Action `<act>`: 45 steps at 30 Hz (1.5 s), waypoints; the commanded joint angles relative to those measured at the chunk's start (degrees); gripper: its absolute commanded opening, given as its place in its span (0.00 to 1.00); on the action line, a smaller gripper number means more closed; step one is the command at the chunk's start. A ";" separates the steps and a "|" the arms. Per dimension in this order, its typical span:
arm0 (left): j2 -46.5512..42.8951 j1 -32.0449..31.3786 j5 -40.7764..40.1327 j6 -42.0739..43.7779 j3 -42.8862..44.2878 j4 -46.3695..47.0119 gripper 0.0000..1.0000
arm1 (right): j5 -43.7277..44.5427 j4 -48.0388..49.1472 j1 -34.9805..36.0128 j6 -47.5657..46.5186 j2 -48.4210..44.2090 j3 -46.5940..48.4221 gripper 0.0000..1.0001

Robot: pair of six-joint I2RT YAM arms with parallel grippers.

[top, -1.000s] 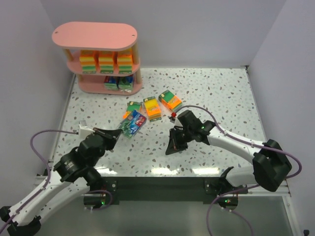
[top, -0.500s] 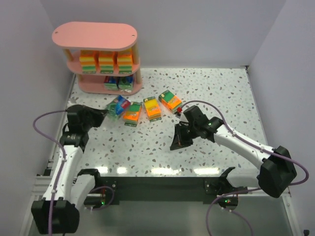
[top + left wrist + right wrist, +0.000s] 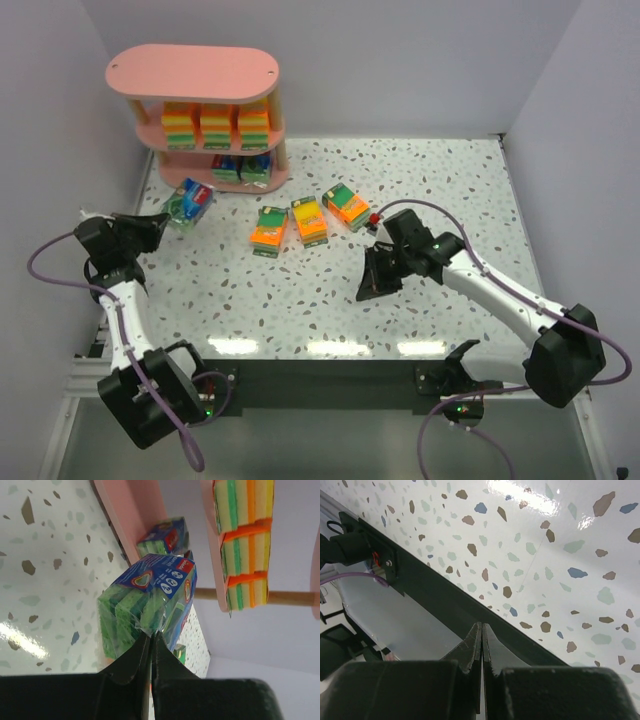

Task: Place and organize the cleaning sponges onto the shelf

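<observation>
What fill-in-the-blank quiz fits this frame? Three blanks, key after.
1. The left tool is shut on a blue-green pack; the right tool holds ___.
2. Loose orange packs on the table number ___.
3. On the shelf, the stored orange packs sit on the ___ tier.
Missing: nothing; three; middle.

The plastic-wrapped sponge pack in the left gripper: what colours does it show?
The plastic-wrapped sponge pack is green with a blue printed label; clearest in the left wrist view.
</observation>
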 commanded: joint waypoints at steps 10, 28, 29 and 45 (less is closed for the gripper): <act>15.06 4.38 -1.31 -13.80 -6.45 37.27 0.00 | 2.92 -4.53 -1.17 -2.79 0.25 4.64 0.00; 37.48 -6.25 -14.05 -19.15 10.16 42.12 0.00 | 6.27 -2.42 -1.87 0.82 0.52 4.11 0.00; 38.79 -6.61 -14.41 -19.68 10.60 42.38 0.00 | 6.44 -2.51 -1.87 0.82 0.87 4.28 0.00; 53.92 -12.32 -20.03 -25.93 20.97 48.10 0.00 | 8.38 -4.44 -2.22 0.29 3.59 6.48 0.00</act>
